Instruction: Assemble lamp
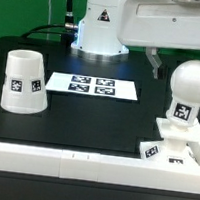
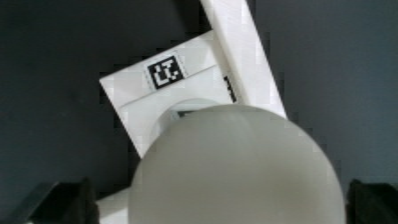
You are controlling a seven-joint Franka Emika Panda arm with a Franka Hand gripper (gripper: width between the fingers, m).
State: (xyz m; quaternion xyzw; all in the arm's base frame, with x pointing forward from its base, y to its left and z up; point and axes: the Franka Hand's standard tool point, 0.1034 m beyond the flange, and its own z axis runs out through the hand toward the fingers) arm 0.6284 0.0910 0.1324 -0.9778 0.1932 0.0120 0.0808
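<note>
The white round-headed bulb (image 1: pixel 191 90) stands upright on the low square base (image 1: pixel 173 149) at the exterior view's right, near the front. The tapered shade (image 1: pixel 25 81) stands on its wide end at the exterior view's left. My gripper (image 1: pixel 172 64) hangs just above and behind the bulb head, with one finger (image 1: pixel 153 62) showing beside it. In the wrist view the bulb head (image 2: pixel 231 165) fills the space between my fingers (image 2: pixel 64 203). Gaps show on both sides, so the gripper (image 2: pixel 214 208) is open. The tagged base (image 2: pixel 169 75) lies below it.
The marker board (image 1: pixel 92 86) lies flat in the middle of the black table. A long white rail (image 1: pixel 80 166) runs along the front edge, right next to the base. It also shows in the wrist view (image 2: pixel 240 40). The robot's base (image 1: pixel 101 28) stands at the back.
</note>
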